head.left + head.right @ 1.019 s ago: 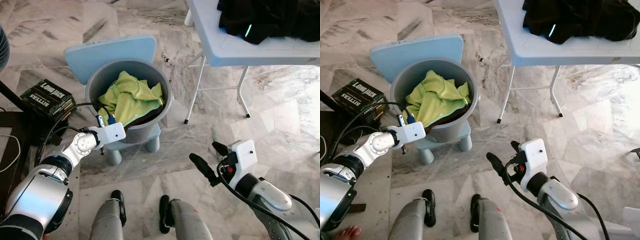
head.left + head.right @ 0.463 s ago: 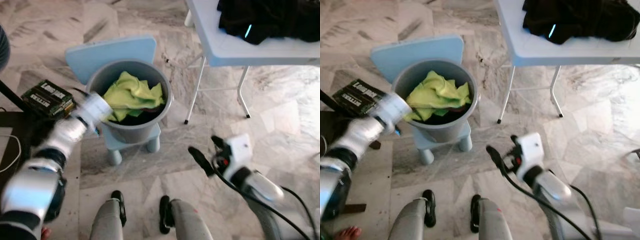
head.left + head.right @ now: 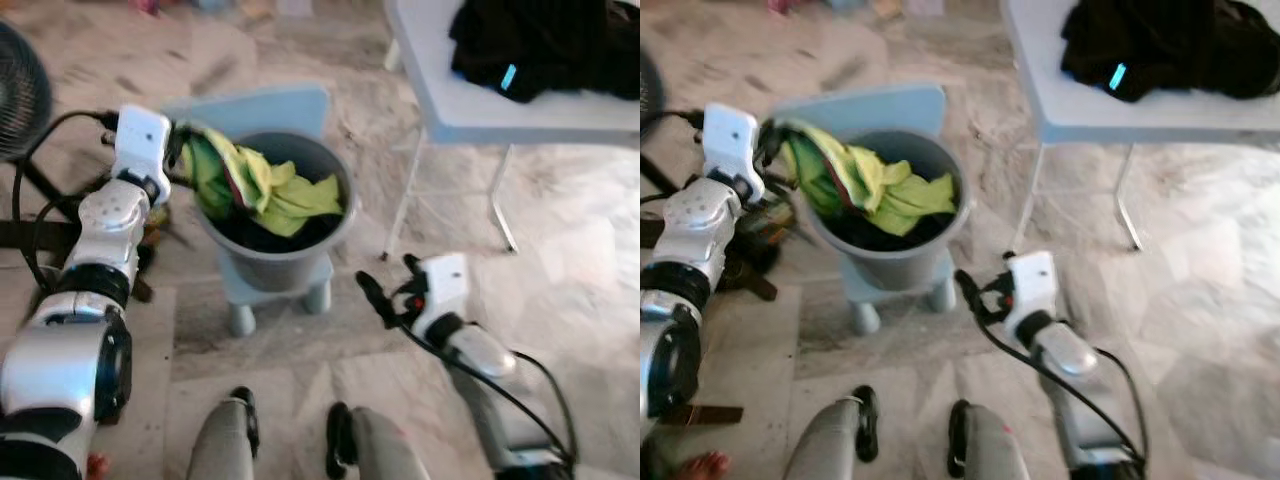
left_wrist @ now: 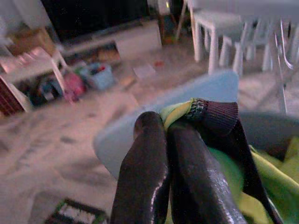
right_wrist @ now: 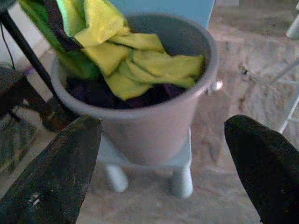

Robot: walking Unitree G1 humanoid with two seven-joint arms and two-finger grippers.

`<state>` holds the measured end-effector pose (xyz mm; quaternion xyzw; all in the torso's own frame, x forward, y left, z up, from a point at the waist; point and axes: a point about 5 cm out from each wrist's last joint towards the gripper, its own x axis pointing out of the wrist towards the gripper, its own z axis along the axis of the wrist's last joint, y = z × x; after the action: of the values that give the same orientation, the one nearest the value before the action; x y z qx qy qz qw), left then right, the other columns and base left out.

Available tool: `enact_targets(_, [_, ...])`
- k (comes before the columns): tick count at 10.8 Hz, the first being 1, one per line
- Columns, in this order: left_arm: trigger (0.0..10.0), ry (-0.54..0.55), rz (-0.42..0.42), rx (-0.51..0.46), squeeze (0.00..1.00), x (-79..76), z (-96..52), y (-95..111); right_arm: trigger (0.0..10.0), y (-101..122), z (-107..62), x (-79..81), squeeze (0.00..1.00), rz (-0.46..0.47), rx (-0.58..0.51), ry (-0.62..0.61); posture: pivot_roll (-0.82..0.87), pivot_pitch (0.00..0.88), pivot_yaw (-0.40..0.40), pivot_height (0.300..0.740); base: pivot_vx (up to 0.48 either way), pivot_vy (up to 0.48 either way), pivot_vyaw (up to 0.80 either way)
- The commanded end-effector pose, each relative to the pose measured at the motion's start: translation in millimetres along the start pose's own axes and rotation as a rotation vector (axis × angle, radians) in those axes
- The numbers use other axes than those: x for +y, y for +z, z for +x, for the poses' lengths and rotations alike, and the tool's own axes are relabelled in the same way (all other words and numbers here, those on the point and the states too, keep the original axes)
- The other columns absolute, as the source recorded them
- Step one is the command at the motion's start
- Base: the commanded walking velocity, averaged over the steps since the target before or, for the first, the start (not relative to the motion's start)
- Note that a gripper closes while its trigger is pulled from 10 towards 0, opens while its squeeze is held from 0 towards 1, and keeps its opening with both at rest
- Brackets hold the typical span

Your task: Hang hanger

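A grey bucket stands on a small light-blue chair and holds a yellow-green garment over dark clothes. My left gripper is at the bucket's left rim, shut on the garment's edge, and has it lifted and stretched above the rim. In the left wrist view the fingers pinch the green cloth beside its dark ribbed trim. My right gripper hovers open, low and to the right of the bucket, facing the bucket with nothing between its fingers.
A white folding table with black clothing stands at the right, its legs close to the bucket. A dark fan and its stand are at the far left. My own feet stand on the marble floor below.
My left gripper rose from the bucket's near-left side to above its left rim, pulling the yellow-green garment up with it. The right gripper drifted slightly left. The camera also shifted.
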<state>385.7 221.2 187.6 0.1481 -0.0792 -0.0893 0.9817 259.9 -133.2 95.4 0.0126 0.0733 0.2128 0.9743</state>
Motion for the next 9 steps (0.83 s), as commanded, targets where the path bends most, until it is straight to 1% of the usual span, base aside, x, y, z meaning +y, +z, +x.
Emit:
enact_targets(1, [0.0,-0.042,-0.006,-0.028,0.00,-8.8,-3.8,-1.2,10.0,-3.3,1.3,-2.1,0.00,-0.006,-0.001,-0.022,-0.02,0.079,-0.019,0.740,0.000,0.000,0.00])
enact_targets(2, [0.0,-0.060,-0.015,-0.032,0.00,-15.8,-6.9,-4.1,10.0,-4.1,3.2,-2.5,0.00,-0.003,-0.008,-0.036,-0.02,0.066,-0.004,0.740,0.000,0.000,0.00])
enact_targets(3, [0.0,-0.111,-0.052,-0.011,0.00,-34.6,-15.6,-14.2,10.0,-5.5,5.9,-3.3,0.00,0.001,-0.023,-0.061,-0.02,0.058,0.004,0.740,0.000,0.000,0.00])
enact_targets(4, [0.0,-0.140,-0.084,0.041,0.00,-47.9,-23.8,-25.6,10.0,-6.7,7.7,-2.6,0.00,0.000,-0.030,-0.069,-0.02,0.055,0.006,0.740,0.000,0.000,0.00])
enact_targets(6, [0.0,-0.228,-0.143,0.259,0.00,-78.5,-48.4,-60.5,10.0,-7.3,8.5,-2.1,0.00,-0.005,-0.038,-0.076,-0.02,0.058,0.004,0.740,0.000,0.000,0.00])
enact_targets(7, [0.0,-0.237,-0.174,0.312,0.00,-87.4,-55.8,-68.4,10.0,-8.0,8.0,-4.5,0.00,-0.008,-0.035,-0.083,-0.02,0.062,-0.004,0.740,0.000,0.000,0.00])
enact_targets(8, [0.0,-0.263,-0.134,0.392,0.00,-95.7,-64.7,-79.7,10.0,-9.3,8.1,-8.1,0.00,-0.008,-0.027,-0.100,-0.01,0.062,-0.012,0.740,0.000,0.000,0.00])
enact_targets(9, [0.0,-0.248,-0.151,0.418,0.00,-98.2,-69.9,-82.6,10.0,-8.8,9.3,-9.9,0.00,-0.014,-0.029,-0.104,-0.02,0.067,-0.022,0.740,0.000,0.000,0.00])
